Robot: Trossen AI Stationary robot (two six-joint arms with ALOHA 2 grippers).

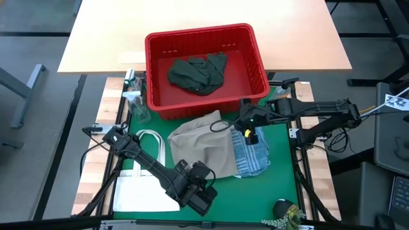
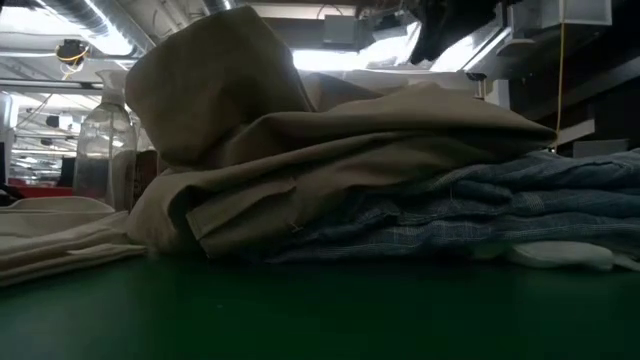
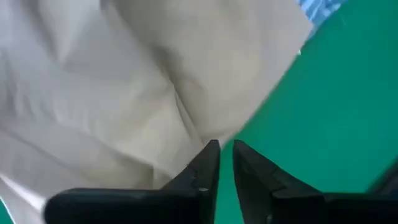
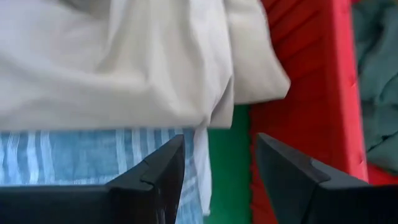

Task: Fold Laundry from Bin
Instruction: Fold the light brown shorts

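The red bin (image 1: 255, 48) stands at the far side of the green mat, with a dark green garment (image 1: 198, 71) lying crumpled on its floor. A beige garment (image 1: 204, 144) lies bunched on the mat. Its right part lies over a blue-and-white striped garment (image 1: 252, 156), and a far corner rests against the bin's near wall (image 4: 311, 93). My left gripper (image 3: 225, 155) hovers over the beige garment's near edge, its fingertips a narrow gap apart with nothing between them. My right gripper (image 4: 217, 152) hangs open above the beige and striped cloth near the bin, holding nothing.
A flat white tote bag (image 1: 144, 185) lies at the mat's near left, under my left arm. A clear bottle (image 1: 137, 105) stands left of the bin. A small dark object with greenery (image 1: 284, 214) sits at the near right corner. Bare green mat (image 1: 281, 185) shows at the near right.
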